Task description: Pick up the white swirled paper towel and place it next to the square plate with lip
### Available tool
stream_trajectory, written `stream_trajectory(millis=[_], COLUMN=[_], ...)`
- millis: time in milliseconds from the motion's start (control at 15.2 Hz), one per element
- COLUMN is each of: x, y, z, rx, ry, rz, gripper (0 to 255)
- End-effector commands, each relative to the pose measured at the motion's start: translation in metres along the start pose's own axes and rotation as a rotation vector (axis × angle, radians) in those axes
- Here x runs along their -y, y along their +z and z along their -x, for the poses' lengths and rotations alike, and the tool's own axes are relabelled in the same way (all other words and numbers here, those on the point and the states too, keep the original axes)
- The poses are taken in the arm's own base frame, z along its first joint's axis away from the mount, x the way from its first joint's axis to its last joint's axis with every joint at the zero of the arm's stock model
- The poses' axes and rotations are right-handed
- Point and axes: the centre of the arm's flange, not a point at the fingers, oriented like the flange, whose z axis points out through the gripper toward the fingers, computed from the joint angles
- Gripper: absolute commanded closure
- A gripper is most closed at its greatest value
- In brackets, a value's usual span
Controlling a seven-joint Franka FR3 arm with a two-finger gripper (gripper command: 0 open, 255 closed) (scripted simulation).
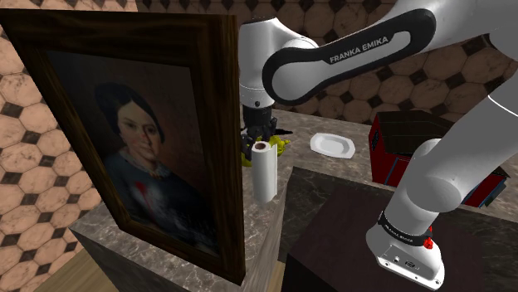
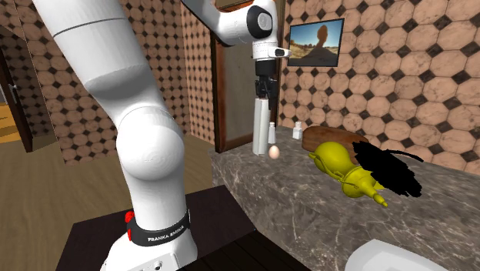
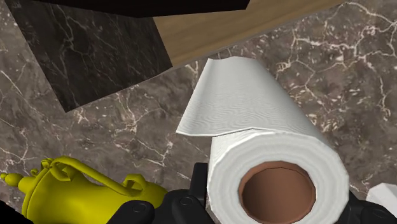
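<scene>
Paper towel roll (image 3: 273, 159) stands upright on the worktop (image 3: 356, 63), its top inside my claw (image 1: 259, 139); whether I'm clamped on it, I cannot tell. Light, soft, squashy, I'd judge: grip gently across the top.

The claw (image 2: 264, 94) clasps an upright paper towel (image 2: 261, 128) standing beside an egg (image 2: 274, 152).

Framed portrait (image 1: 137, 141), yellow jug (image 2: 338, 158) and egg (image 2: 274, 152) occupy the counter (image 2: 292, 202).
</scene>
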Motion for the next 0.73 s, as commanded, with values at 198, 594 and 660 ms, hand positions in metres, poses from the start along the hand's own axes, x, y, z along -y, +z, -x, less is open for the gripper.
stream_trajectory(millis=[198, 594, 660], x=[-0.001, -0.003, -0.003], y=[-0.027, -0.058, -0.063], z=[-0.001, -0.003, -0.003], rx=[0.0, 0.0, 0.0], ry=[0.0, 0.0, 0.0], rz=[0.0, 0.0, 0.0], gripper=[255, 255, 255])
